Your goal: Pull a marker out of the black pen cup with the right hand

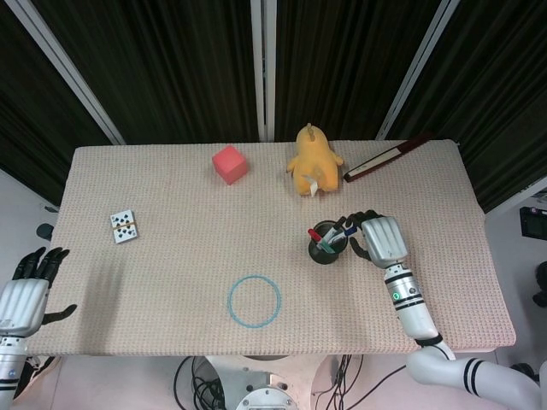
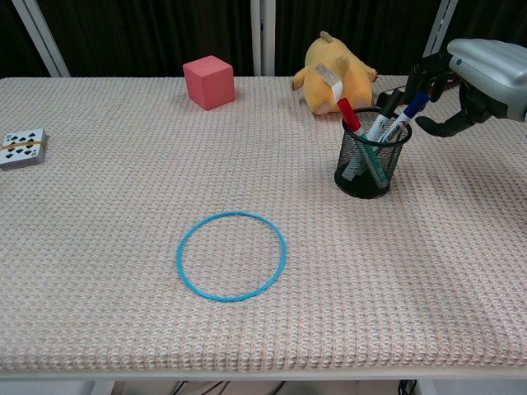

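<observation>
The black mesh pen cup (image 1: 326, 248) (image 2: 370, 164) stands right of the table's middle. It holds several markers, among them a red-capped one (image 2: 349, 114), a blue-capped one (image 2: 409, 109) and a black one (image 2: 389, 102). My right hand (image 1: 382, 238) (image 2: 476, 78) hovers just right of the cup, its dark fingers spread and reaching toward the marker tops. It holds nothing. My left hand (image 1: 23, 290) hangs open off the table's front left corner, seen only in the head view.
A blue ring (image 2: 231, 255) lies on the woven mat in front. Also on the table are a pink cube (image 2: 208, 81), a yellow plush toy (image 2: 333, 72), a deck of cards (image 2: 20, 148) at the left and a long, narrow dark-red and white object at the back right.
</observation>
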### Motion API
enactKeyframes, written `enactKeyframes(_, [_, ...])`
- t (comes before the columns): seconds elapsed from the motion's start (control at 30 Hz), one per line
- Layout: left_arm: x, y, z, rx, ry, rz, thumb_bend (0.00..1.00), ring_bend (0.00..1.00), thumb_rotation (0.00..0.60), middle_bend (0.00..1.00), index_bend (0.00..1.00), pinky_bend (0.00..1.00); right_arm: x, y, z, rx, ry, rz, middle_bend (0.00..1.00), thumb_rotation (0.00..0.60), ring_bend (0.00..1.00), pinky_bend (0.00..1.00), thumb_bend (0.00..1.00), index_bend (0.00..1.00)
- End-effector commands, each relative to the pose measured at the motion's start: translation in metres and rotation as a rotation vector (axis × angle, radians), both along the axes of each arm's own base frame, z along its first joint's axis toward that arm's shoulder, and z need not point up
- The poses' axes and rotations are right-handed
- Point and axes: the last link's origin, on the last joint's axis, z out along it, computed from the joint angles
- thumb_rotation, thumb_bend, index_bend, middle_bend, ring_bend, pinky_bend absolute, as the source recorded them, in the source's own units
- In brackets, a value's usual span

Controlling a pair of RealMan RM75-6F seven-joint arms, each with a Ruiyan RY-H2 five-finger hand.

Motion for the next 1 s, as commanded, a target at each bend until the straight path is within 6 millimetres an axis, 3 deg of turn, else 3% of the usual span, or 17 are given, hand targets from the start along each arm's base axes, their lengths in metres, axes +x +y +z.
enactKeyframes(0.03, [0.000,0.000,0.000,0.000,0.001,0.000,0.00,0.00,0.600,0.09,0.11,0.10,0.001,0.000,-0.001,-0.001,-0.005,0.004,0.46,0.600,0.39,0.62,0.32,0.45])
enactKeyframes(1.0, [-0.005,-0.001,-0.002,-0.012,0.005,0.026,0.00,0.00,0.600,0.08,0.11,0.11,0.006,-0.002,-0.013,-0.027,-0.039,0.010,0.54,0.600,0.45,0.63,0.34,0.59])
